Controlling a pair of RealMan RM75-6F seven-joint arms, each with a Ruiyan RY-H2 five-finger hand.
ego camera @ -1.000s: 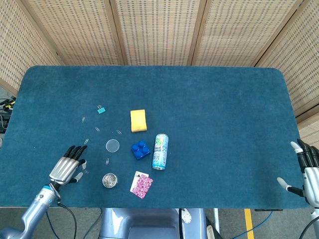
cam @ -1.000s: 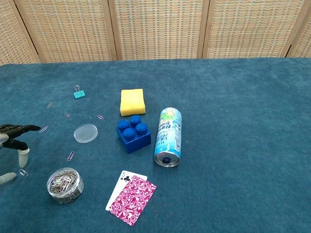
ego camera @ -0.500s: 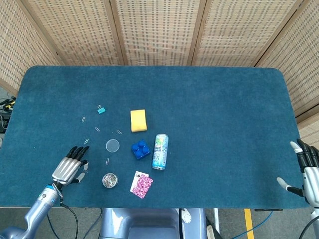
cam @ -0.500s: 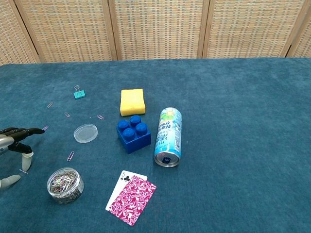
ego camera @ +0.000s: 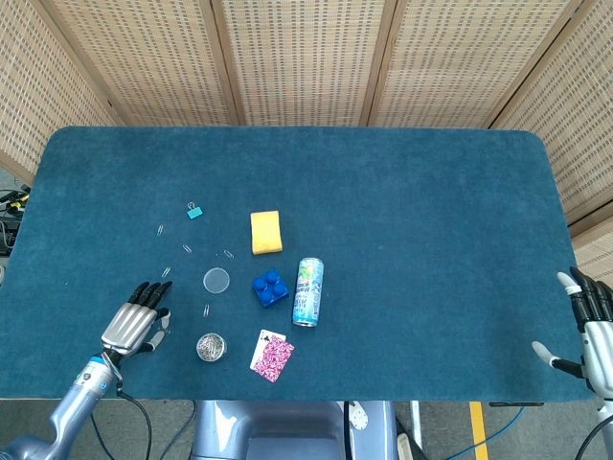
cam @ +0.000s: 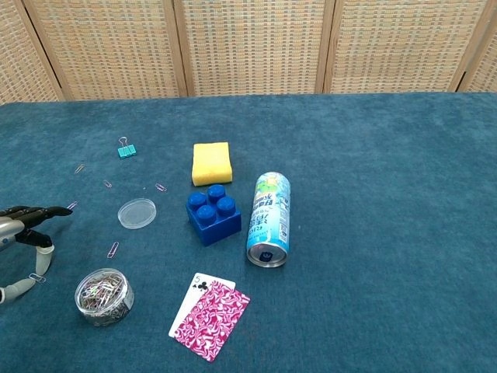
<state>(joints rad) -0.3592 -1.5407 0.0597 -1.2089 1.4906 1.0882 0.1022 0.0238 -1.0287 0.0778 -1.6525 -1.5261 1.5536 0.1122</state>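
My left hand (ego camera: 134,325) hovers low over the table's front left, fingers stretched forward, pinching a paper clip between thumb and index finger. In the chest view the left hand (cam: 23,225) shows at the left edge, its thumb and index fingertips closed on the paper clip (cam: 36,277). Just to its right stands a small clear tub of paper clips (ego camera: 211,346) (cam: 104,296). The tub's clear round lid (ego camera: 216,280) (cam: 137,213) lies flat a little farther back. My right hand (ego camera: 595,331) is at the table's front right corner, fingers apart, empty.
A blue toy brick (ego camera: 270,287), a drink can (ego camera: 306,291) lying on its side, a yellow sponge (ego camera: 265,232) and playing cards (ego camera: 272,356) cluster at centre. A teal binder clip (ego camera: 194,211) and scattered paper clips (ego camera: 160,230) lie to the left.
My left hand has slid a little to the right and toward the front edge, closer to the tub of paper clips. The right hand has not moved.
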